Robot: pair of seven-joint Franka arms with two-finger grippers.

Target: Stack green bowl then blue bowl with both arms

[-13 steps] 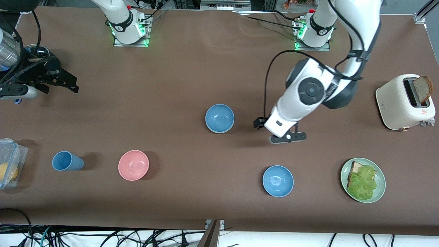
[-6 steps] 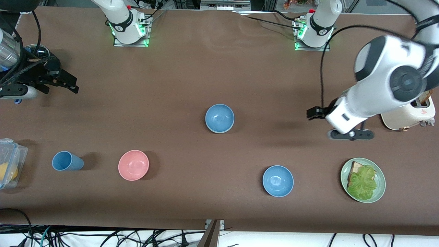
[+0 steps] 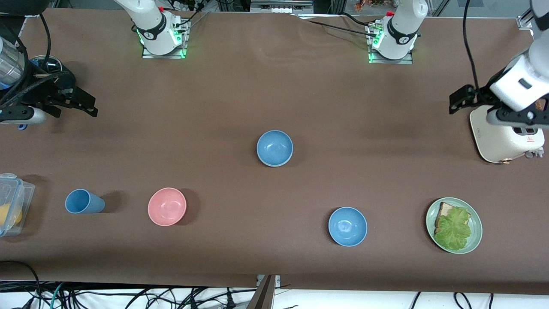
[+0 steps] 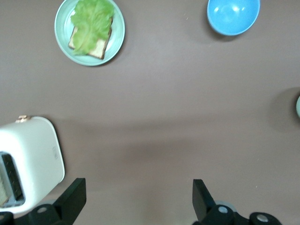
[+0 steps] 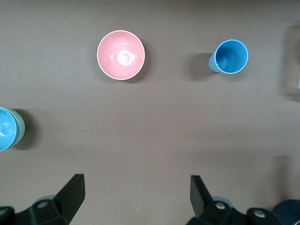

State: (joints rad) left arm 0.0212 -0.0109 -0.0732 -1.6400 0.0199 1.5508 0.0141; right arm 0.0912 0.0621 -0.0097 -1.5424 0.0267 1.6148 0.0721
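Blue on green, right arm parked out wide, left arm still moving.
Blue bowl (image 3: 274,147) seems nested in the green bowl (image 5: 18,127) mid-table; left gripper (image 4: 136,199) spread over the toaster (image 3: 497,137); right gripper (image 5: 136,197) spread too, empty.

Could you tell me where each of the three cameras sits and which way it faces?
Front view: high across the table, facing both arm bases; shows the left gripper over the toaster and the right gripper.
Left wrist view: looks down past open gripper fingers at the plate and a blue bowl.
Right wrist view: looks down at the pink bowl and blue cup.
Front and left wrist views share toaster, plate and bowl.
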